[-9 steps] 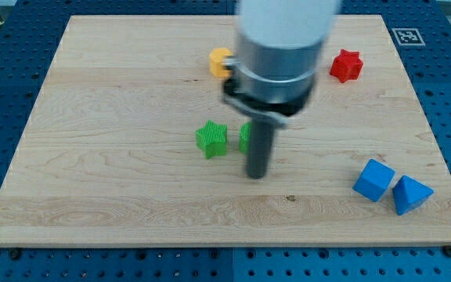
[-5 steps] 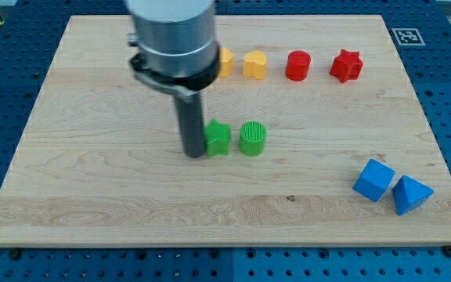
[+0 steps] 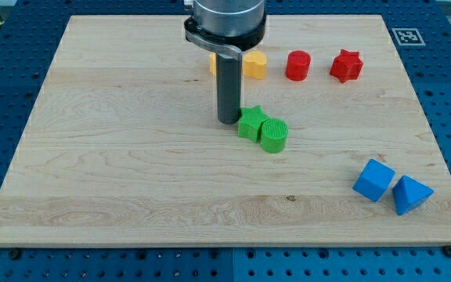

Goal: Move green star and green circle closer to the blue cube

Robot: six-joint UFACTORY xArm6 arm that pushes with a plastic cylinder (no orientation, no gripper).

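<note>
The green star (image 3: 250, 123) lies near the board's middle, touching the green circle (image 3: 273, 135) just to its lower right. My tip (image 3: 228, 121) stands right against the star's left side. The blue cube (image 3: 373, 179) sits at the view's lower right, well apart from the green pair.
A blue triangular block (image 3: 409, 194) lies right of the blue cube. Along the view's top stand a yellow block (image 3: 254, 65), another yellow block (image 3: 213, 63) partly hidden by the arm, a red cylinder (image 3: 297, 65) and a red star (image 3: 346, 66). The wooden board (image 3: 92, 157) sits on a blue perforated table.
My tip went from right of the green circle round to the star's left, then moved right. The star and circle slid to the right, and now touch.
</note>
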